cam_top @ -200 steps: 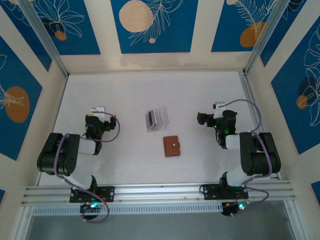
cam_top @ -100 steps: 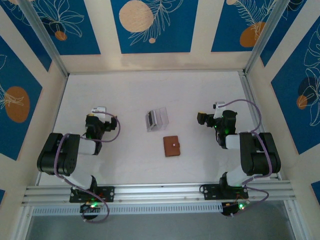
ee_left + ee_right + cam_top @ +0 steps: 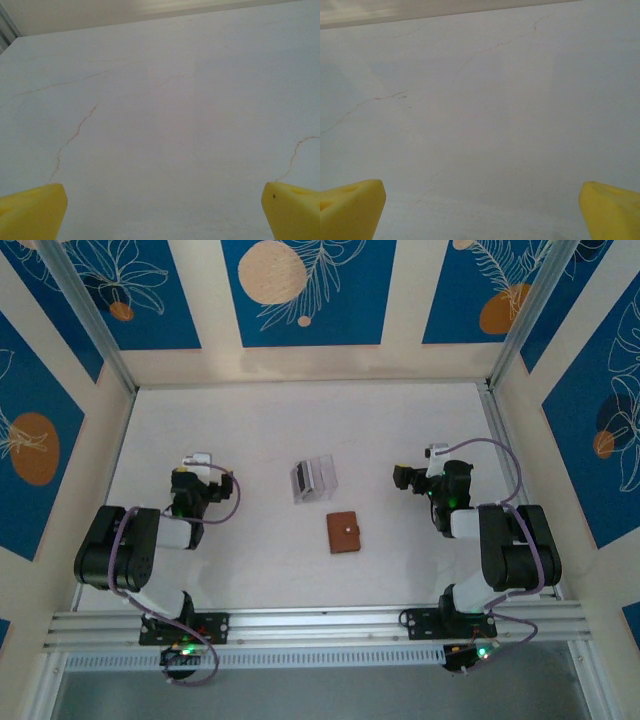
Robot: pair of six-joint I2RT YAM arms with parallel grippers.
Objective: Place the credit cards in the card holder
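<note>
Nothing here can be read: no words, numbers, brands or signs. The card holder (image 3: 344, 533) shows plain brown with a pale dot and no lettering. Any marks on the clear stand (image 3: 314, 479) are too small to tell. The wall panels (image 3: 300, 290) carry only leaf outlines and orange circles.

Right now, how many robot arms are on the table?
2. The left arm is bolted at the near left edge, the right arm at the near right edge, with the wallet between them. None seem hidden.
</note>
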